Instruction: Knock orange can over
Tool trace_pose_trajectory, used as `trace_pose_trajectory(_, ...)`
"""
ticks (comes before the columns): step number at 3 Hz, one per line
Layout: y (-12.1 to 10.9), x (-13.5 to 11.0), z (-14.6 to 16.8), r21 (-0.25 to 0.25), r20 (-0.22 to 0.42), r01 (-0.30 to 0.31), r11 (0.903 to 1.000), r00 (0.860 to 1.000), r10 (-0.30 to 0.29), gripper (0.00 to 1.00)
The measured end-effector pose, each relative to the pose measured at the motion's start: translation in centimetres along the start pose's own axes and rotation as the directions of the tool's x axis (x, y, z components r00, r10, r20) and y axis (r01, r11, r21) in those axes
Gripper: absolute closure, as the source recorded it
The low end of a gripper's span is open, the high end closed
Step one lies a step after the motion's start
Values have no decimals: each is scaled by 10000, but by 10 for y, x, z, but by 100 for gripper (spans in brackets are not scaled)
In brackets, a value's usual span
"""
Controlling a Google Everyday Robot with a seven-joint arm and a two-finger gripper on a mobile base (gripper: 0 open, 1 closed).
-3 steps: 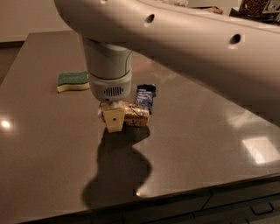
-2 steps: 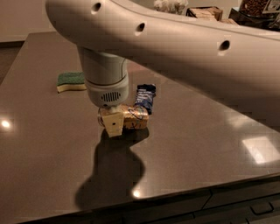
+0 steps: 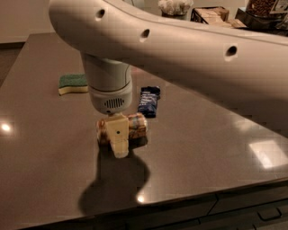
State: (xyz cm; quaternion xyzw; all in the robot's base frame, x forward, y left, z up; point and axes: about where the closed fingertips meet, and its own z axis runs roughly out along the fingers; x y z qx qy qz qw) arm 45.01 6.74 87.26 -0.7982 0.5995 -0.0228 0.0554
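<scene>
Camera view: the white robot arm (image 3: 189, 49) spans the upper frame from the right edge to left of centre, where its wrist turns down over a dark, glossy table (image 3: 40, 148). The gripper (image 3: 119, 146) sits low at centre-left, just above the tabletop and directly in front of the orange can (image 3: 137, 126), overlapping its middle portion. Whether the gripper is open, closed or clamped on the can cannot be determined from this angle. The orange can shows at centre-left as a form longer than it is tall, extending to either side of the gripper. It appears to lie on its side on the table rather than stand upright. A dark blue packet (image 3: 148, 101) lies just behind the can, and a green and yellow sponge (image 3: 73, 84) rests well apart at upper left. A cup of white swabs (image 3: 173, 6) stands at the top edge. Assessment: the can appears already tipped over, so the task looks essentially complete. What remains is for the gripper to clear the can, leaving it lying down.
</scene>
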Motion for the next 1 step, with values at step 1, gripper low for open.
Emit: trace_pose_trajectory(1, 0, 0, 0, 2, 1, 0, 10000, 10000, 0, 0)
